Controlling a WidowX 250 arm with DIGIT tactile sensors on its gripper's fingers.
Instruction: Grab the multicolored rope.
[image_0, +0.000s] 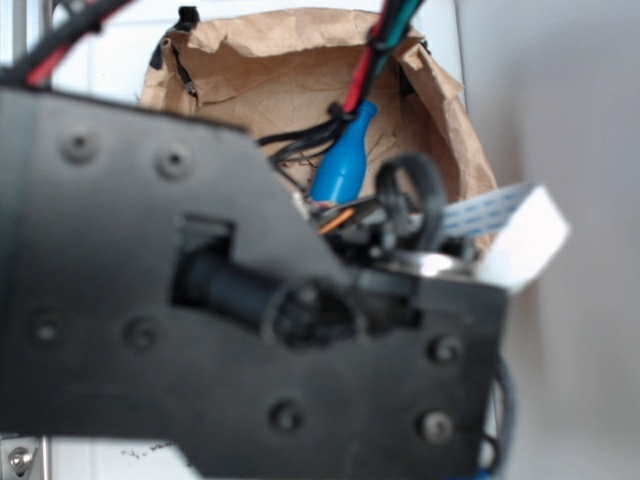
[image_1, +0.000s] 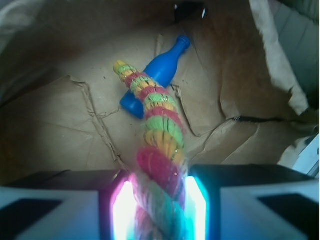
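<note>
Claw (image_1: 159, 210) clamps multicolored rope (image_1: 157, 130) between both fingers

My arm (image_0: 150, 330) fills the exterior view as a matte black plate, blurred, with round screw heads across its face and an opening showing a dark cylindrical part. Red, black and green cables (image_0: 375, 50) run up from it; a pale flat ribbon cable (image_0: 485, 210) exits right. In the wrist view my gripper (image_1: 158, 210) has black-and-white fingers (image_1: 50, 210) with inner faces glowing pink and cyan.
</note>
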